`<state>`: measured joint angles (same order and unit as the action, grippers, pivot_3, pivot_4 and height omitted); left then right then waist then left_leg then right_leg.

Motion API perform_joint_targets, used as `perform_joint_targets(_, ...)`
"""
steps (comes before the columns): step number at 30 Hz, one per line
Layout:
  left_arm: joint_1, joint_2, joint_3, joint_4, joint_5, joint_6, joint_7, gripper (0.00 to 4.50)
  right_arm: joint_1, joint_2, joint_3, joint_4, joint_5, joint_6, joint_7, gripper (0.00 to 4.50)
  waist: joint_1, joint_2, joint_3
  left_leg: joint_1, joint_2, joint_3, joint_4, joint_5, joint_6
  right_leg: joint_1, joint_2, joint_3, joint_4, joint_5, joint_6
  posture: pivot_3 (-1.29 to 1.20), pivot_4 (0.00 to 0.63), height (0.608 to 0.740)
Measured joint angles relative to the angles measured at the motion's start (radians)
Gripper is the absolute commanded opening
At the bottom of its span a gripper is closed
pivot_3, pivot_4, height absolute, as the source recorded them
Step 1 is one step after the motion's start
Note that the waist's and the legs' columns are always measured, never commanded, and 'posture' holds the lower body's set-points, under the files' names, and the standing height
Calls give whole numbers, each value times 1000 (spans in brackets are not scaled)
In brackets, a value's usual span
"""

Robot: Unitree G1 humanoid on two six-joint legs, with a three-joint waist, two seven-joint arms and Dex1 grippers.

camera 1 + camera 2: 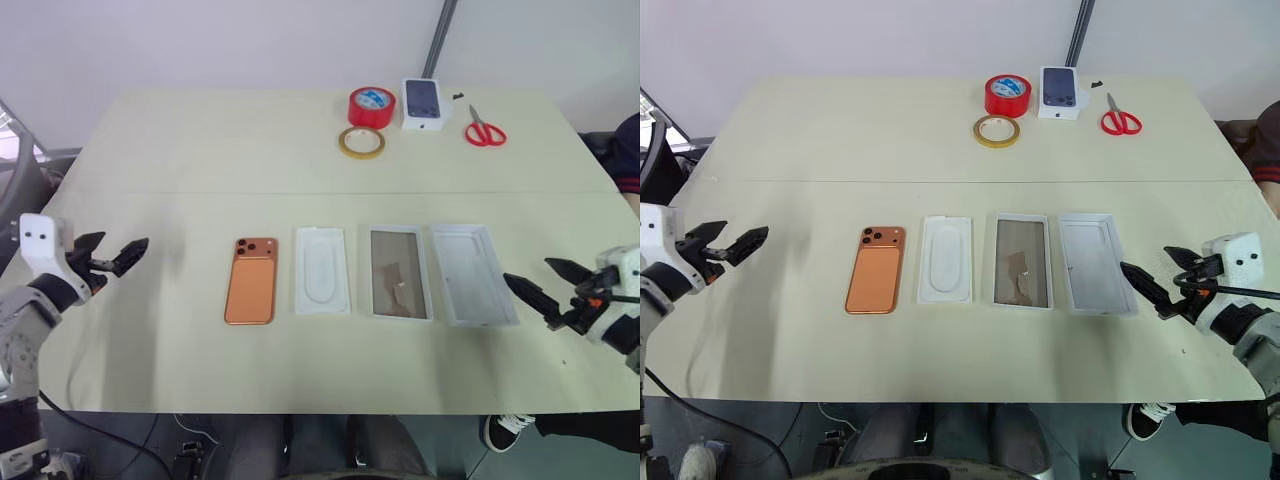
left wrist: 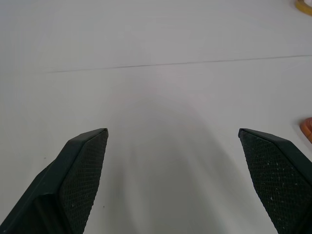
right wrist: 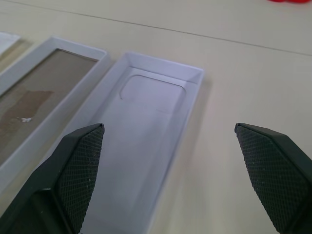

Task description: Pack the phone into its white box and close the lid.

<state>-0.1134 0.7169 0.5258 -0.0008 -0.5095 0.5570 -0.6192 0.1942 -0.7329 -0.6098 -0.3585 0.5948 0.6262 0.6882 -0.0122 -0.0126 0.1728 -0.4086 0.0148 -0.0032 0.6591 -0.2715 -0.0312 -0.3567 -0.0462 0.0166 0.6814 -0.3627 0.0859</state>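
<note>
My left gripper [image 1: 110, 256] is at the left edge of the head picture, its two black fingers spread wide and holding nothing. My right gripper [image 1: 548, 288] is at the right edge, also wide and empty.

The phone [image 1: 251, 280] lies flat in the middle of the picture, camera side up, on the table [image 1: 200, 150]. Going right from it in a row come a white insert [image 1: 323, 270], then the white box [image 1: 399, 273] with its brown floor, then the lid [image 1: 473, 274], which is just beside my right gripper. None of them touch.

I think the first job is to pick up the phone, and nothing has been packed yet. The phone is thin and flat, so I should come down low with my left gripper and catch it by its two long sides. I should squeeze gently so it does not slip or scratch. Then I must carry it over the insert and lay it flat in the brown-floored box, not in the plain white lid.

Far back are a red tape roll [image 1: 371, 106], a small box [image 1: 424, 104] and scissors [image 1: 484, 130]. I leave those alone.
</note>
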Motion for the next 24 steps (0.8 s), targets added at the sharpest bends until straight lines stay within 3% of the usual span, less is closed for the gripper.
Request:
perform_joint_targets(13, -26, -35, -39, -9, -3, 2, 11, 4500, -51, -9, 16, -4, 0, 1, -1, 4481, 0, 0, 0, 0, 0, 0, 0, 0, 0, 0, 0, 0, 0, 0, 0, 0, 150, 740)
perform_joint_targets(17, -62, -71, -62, -72, -35, 36, 24, 4500, -94, -25, 72, -28, 0, 11, 3, 4481, 0, 0, 0, 0, 0, 0, 0, 0, 0, 0, 0, 0, 0, 0, 0, 0, 150, 740)
perform_joint_targets(24, -128, -199, -237, -300, -161, 247, 108, 4500, -198, -49, 256, -118, -21, 18, 8, 4481, 0, 0, 0, -1, 0, 0, 2, 0, 0, 0, 1, 0, 1, 0, 0, 0, 150, 740)
